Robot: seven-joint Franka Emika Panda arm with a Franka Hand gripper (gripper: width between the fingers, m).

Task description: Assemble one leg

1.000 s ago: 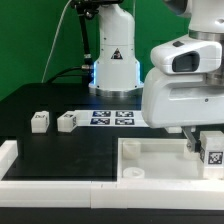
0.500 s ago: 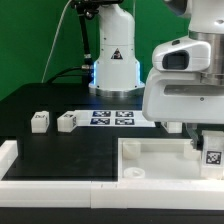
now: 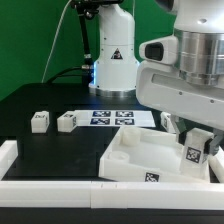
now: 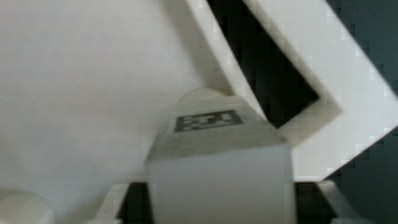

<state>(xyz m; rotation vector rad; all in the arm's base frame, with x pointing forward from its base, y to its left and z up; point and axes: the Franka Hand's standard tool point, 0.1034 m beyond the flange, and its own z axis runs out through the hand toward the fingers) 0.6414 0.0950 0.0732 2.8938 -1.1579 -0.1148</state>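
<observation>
- A leg [image 3: 193,150], a small white block with a black-and-white tag on its face, sits at about four o'clock in the exterior view, tilted, right under the robot's big white wrist housing.
- It hangs over the large white panel [image 3: 140,160], which is tipped up at an angle on the tabletop [image 3: 60,150]; whether the leg touches the panel cannot be told.
- The claw's two fingers show below the wrist housing in the exterior view; a finger seems to press the leg's side, and the leg fills the gap between the fingers.
- In the wrist view a grey tagged piece [image 4: 214,160] fills the middle, with white panel surface [image 4: 89,100] behind it and dark tabletop beyond the edge; the claw's fingers are seen there, one on each side of the leg, so it stands part open and seems to grip.
- Two more legs [image 3: 39,121] [image 3: 67,121] lie side by side at nine o'clock on the black tabletop, well apart from the panel.
- The marker board [image 3: 113,118] lies flat near the centre, just beside the second spare leg, in front of the robot base [image 3: 113,60].
- A white rail [image 3: 50,185] runs along the near edge at six o'clock, cut off by the frame.
</observation>
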